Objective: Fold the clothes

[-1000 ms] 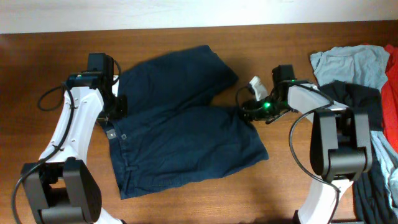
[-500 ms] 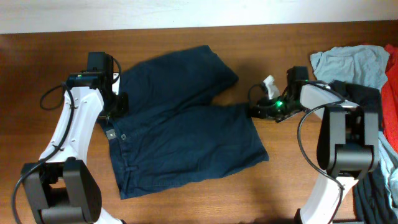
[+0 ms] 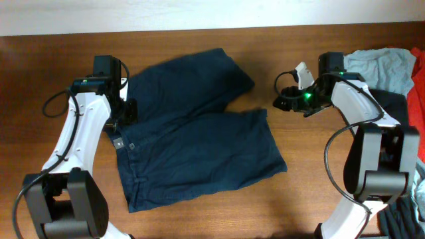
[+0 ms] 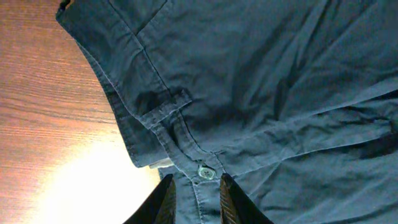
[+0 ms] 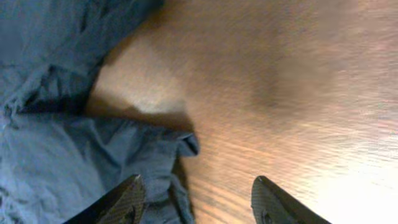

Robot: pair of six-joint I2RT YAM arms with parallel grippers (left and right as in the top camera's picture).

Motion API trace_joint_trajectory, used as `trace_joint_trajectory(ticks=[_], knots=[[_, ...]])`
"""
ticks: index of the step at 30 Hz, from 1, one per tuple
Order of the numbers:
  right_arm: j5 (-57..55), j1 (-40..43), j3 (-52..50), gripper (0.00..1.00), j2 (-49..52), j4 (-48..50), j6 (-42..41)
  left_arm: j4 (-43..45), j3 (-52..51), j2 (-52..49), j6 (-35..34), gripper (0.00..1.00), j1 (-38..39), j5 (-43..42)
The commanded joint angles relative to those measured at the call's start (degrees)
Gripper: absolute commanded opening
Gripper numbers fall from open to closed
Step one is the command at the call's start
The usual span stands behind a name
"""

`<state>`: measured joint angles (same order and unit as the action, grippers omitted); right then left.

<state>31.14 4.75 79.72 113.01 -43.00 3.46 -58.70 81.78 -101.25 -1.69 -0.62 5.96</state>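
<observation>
Robot lab: 2 robot arms (image 3: 83, 126) at a wooden table (image 3: 305, 199).

Even light from above, hard glare at the wrists

The overhead view is sharp and evenly lit: the table (image 3: 199, 212) shows warm brown, the shorts (image 3: 192, 139) read almost black with soft folds, shadows are faint, and a green lamp (image 3: 307, 95) glows on the right arm (image 3: 358, 113). In the left wrist view, white glare burns out the wood at lower left, and the fingers (image 4: 163, 200) of the left gripper (image 4: 194, 198) are dark and soft. The right wrist view is smeared with blur; glare washes its lower right corner, and the cloth edge throws a dark shadow.
</observation>
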Motion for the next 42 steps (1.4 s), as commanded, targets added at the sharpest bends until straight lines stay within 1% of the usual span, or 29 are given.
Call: trace_joint_trajectory(ticks=[1, 5, 6, 7, 9, 14, 20, 23, 26, 29, 33, 34, 35, 36, 37, 40, 42], knots=[[1.09, -3.82, 0.55, 0.61, 0.46, -0.44, -0.81, 0.81, 1.29, 0.92, 0.46, 0.24, -0.24, -0.63], [0.42, -6.62, 0.52, 0.58, 1.99, 1.27, -5.38, 0.74, 1.29, 0.92, 0.46, 0.24, -0.24, -0.66], [-1.11, -7.06, 0.52, 0.55, 2.45, 1.6, -7.19, 0.74, 1.29, 0.92, 0.46, 0.24, -0.24, -0.66], [-5.03, -7.82, 0.52, 0.52, 2.93, 1.68, -11.28, 0.76, 1.29, 0.92, 0.46, 0.24, -0.24, -0.66], [-7.96, -8.17, 0.52, 0.51, 3.48, 1.42, -14.14, 0.74, 1.29, 0.92, 0.46, 0.24, -0.24, -0.68], [-7.65, -8.13, 0.55, 0.51, 3.63, 2.05, -14.49, 0.79, 1.29, 0.92, 0.46, 0.24, -0.24, -0.81], [-2.12, -8.17, 0.55, 0.5, 3.63, 2.86, -14.51, 0.79, 1.29, 0.92, 0.46, 0.24, -0.24, -0.81], [-1.16, -8.17, 0.55, 0.5, 3.63, 3.45, -15.65, 0.79, 1.29, 0.92, 0.46, 0.24, -0.24, -0.81], [-1.18, -8.17, 0.52, 0.47, 3.74, 3.37, -17.11, 0.76, 1.29, 0.92, 0.46, 0.24, -0.24, -0.81], [-1.16, -8.17, 0.52, 0.45, 3.74, 3.15, -18.03, 0.76, 1.29, 0.92, 0.46, 0.24, -0.24, -0.81], [-1.33, -8.17, 0.52, 0.37, 3.74, 3.19, -20.74, 0.76, 1.29, 0.92, 0.46, 0.24, -0.24, -0.81], [-1.36, -8.17, 0.52, 0.33, 3.74, 3.45, -21.59, 0.79, 1.29, 0.92, 0.46, 0.24, -0.24, -0.81], [-1.33, -8.17, 0.52, 0.22, 3.74, 4.35, -22.77, 0.79, 1.29, 0.92, 0.46, 0.24, -0.24, -0.81], [-1.31, -8.17, 0.55, 0.15, 3.74, 5.49, -23.54, 0.79, 1.29, 0.92, 0.46, 0.24, -0.24, -0.81], [-0.72, -7.96, 0.74, 0.04, 3.65, 8.28, -23.76, 0.79, 1.29, 0.92, 0.46, 0.24, -0.24, -0.81], [3.1, -6.62, 1.92, 0.04, 3.3, 13.55, -23.69, 0.76, 1.29, 0.92, 0.46, 0.24, -0.24, -0.81], [3.52, -5.46, 2.82, 0.04, 2.84, 15.91, -23.39, 0.76, 1.29, 0.92, 0.46, 0.24, -0.24, -0.81]])
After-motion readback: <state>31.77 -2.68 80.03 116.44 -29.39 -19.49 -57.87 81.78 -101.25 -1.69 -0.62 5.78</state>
